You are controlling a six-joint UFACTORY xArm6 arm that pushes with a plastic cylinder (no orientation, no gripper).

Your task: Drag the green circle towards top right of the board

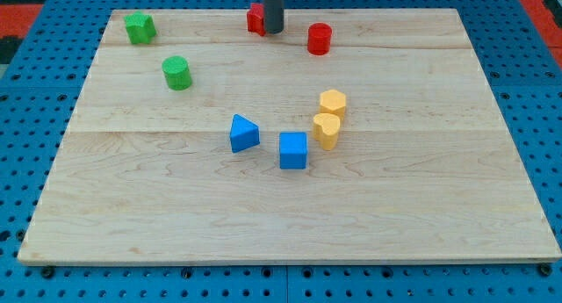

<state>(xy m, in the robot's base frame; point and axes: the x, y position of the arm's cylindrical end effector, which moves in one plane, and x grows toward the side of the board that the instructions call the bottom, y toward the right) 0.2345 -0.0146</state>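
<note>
Camera view, single frame. Wooden board (290, 224) lies on a blue pegboard surface (26, 145).

Rod comes down from the view's top edge; my tip (274, 31) sits near the board's top edge, a little left of centre. It is a plain rod end, nothing to open or close, and it grips nothing. The tip stands just beside a red block (255, 19), at that block's right side, which it partly hides; contact cannot be told, nor that block's shape.

Green circle (176, 73): upper left part of the board, upright, well apart from the tip, below and left of it. A second green block (140, 27), lumpier in outline, sits in the top left corner, above and left of the circle.

Red cylinder (319, 39) stands to the right of the tip, near it but apart.

Middle of board: blue triangular block (244, 133), blue cube (293, 150) to its right and slightly lower. Two yellow blocks, upper one (333, 102) hexagonal, lower one (326, 130) touching or nearly touching it, just above and right of the cube.
</note>
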